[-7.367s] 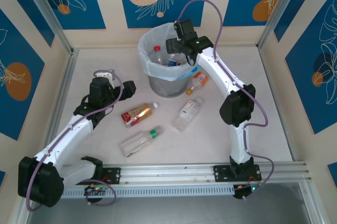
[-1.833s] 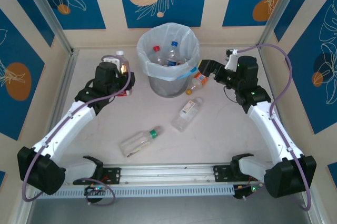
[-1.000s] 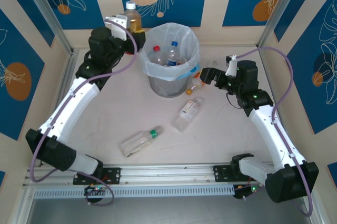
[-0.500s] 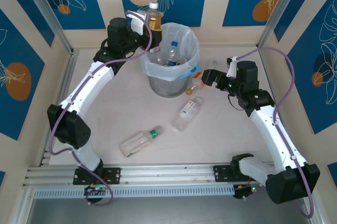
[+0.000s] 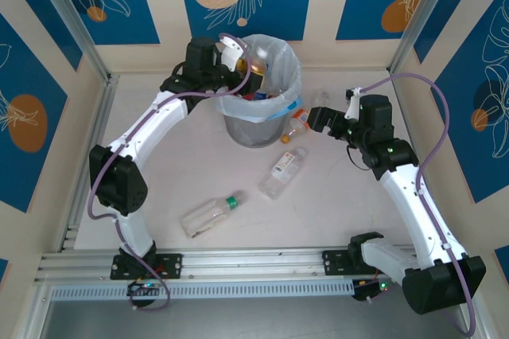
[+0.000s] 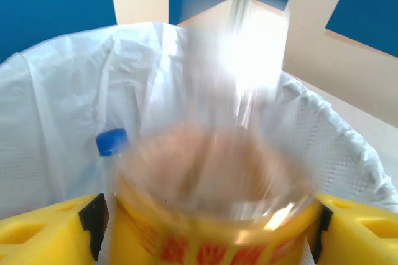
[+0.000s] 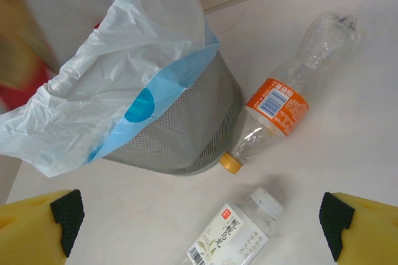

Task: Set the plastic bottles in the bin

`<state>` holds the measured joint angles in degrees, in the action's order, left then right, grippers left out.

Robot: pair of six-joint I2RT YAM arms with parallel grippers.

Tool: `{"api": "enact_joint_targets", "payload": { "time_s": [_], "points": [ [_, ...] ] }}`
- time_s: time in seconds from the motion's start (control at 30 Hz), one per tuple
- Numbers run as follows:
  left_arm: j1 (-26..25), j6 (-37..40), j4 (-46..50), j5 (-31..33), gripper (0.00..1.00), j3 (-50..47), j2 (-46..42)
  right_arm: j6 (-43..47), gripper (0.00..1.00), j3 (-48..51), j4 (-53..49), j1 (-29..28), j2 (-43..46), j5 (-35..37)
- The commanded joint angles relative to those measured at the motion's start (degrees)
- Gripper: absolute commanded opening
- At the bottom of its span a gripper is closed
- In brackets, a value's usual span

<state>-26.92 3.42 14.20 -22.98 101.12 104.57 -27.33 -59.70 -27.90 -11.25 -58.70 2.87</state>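
My left gripper point(image 5: 242, 75) hangs over the left rim of the bin point(image 5: 256, 128), a grey mesh basket lined with a white bag point(image 6: 56, 122). Its jaws stand open, and a bottle with a yellow and red label point(image 6: 211, 209) shows blurred between the sharp fingers, above the bag's mouth. A blue-capped bottle point(image 6: 112, 142) lies inside. My right gripper point(image 5: 320, 118) is wide open and holds nothing, to the right of the bin, over an orange-labelled bottle point(image 7: 277, 108) that touches the bin's foot and a white-labelled bottle point(image 7: 233, 234).
A green-capped bottle point(image 5: 211, 213) lies on the table towards the front, left of centre. The white-labelled bottle point(image 5: 284, 170) lies mid-table. Metal frame rails point(image 5: 79, 156) run along the left side and the front, with patterned walls behind.
The left arm carried the yellow-and-red bottle from left of the bin up over its rim, and its jaws have narrowed. The right gripper has moved away from the bin.
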Motion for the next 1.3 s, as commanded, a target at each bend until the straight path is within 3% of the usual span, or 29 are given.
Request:
{"api": "enact_joint_targets", "payload": {
  "time_s": [0.0,0.33,0.5,0.8,1.07,1.27],
  "points": [
    [-0.33,3.21,2.92,-3.14,0.87,2.63,0.04,0.67,1.0,-1.39,-0.58,-0.27,0.42,0.82],
    [-0.32,0.04,2.69,-4.34,0.99,2.21,-1.76,-0.42,0.99,-1.45,-0.29,-0.2,-1.05,1.35],
    [-0.27,-1.84,-0.3,-4.4,0.99,-1.35,-4.81,-1.63,0.99,-1.47,-0.12,-0.27,-2.49,2.11],
    [-0.32,-6.66,-11.28,-2.54,0.99,-13.6,-14.16,-14.02,1.0,2.8,0.15,-0.83,-6.4,3.89],
    [-0.29,-14.07,-23.34,6.84,0.99,-29.54,-24.13,-20.72,1.0,6.0,0.47,-3.57,-7.06,10.12],
    [-0.28,-20.02,-27.48,18.7,0.99,-41.77,-32.59,-29.37,0.99,9.61,3.18,-8.52,-7.38,12.17]
  ]
}}
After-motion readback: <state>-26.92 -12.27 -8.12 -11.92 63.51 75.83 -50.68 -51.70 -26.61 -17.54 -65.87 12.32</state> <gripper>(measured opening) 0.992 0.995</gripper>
